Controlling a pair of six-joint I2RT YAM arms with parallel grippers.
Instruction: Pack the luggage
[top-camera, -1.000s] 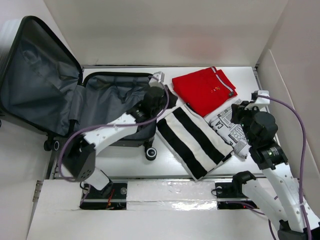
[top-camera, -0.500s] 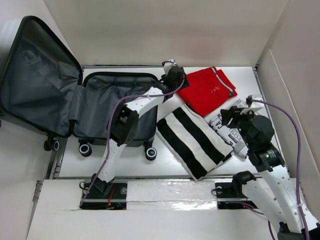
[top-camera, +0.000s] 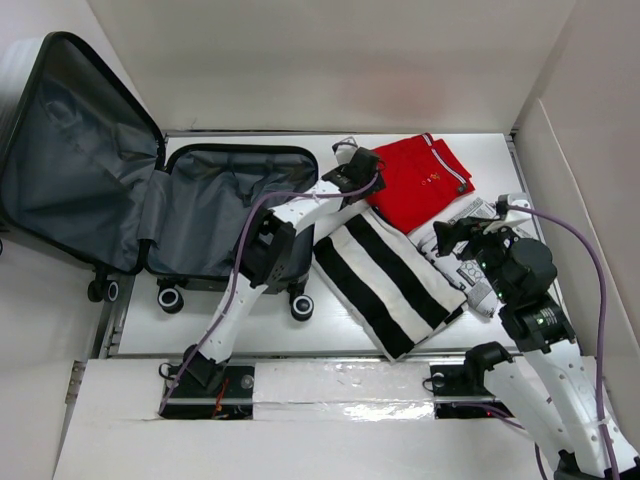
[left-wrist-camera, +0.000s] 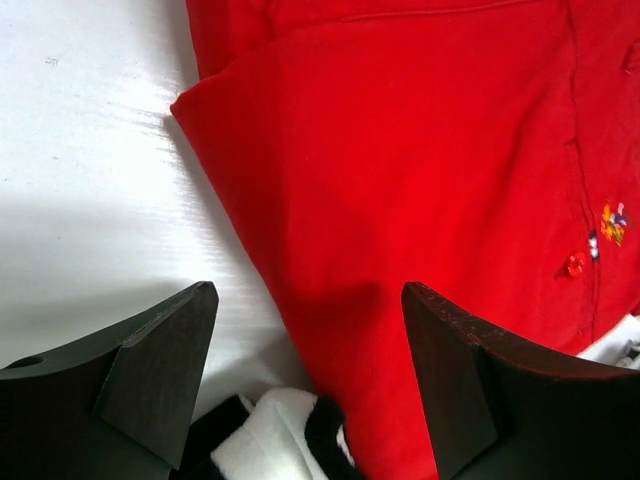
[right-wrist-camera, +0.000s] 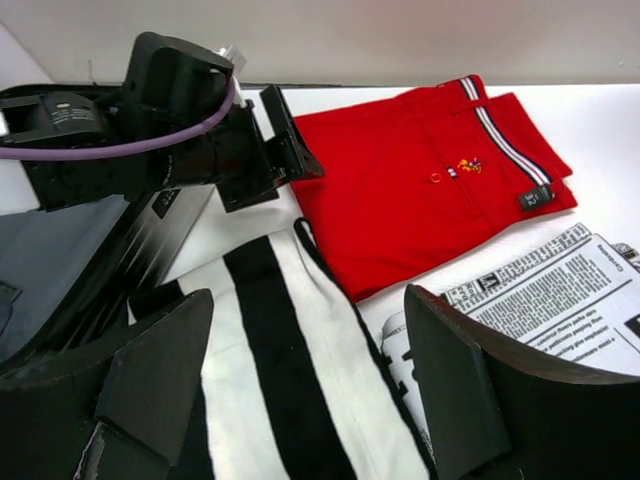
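**Jaws wide on both sides**

Top: black hard-shell luggage (top-camera: 205, 215) is lying open at 9 o'clock. Left wrist: left gripper (left-wrist-camera: 308, 325) is holding its fingers apart over a folded red shirt (left-wrist-camera: 420, 150). Right wrist: right gripper (right-wrist-camera: 308, 330) is gaping above black-and-white striped cloth (right-wrist-camera: 262, 375).

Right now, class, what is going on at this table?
Two robot arms are packing the luggage, which lies open at left, only grey lining showing. Outside it lie a red shirt, a striped top and a newsprint-pattern cloth. The left jaws hang open over the red shirt's edge; the right jaws are open too, holding nothing.
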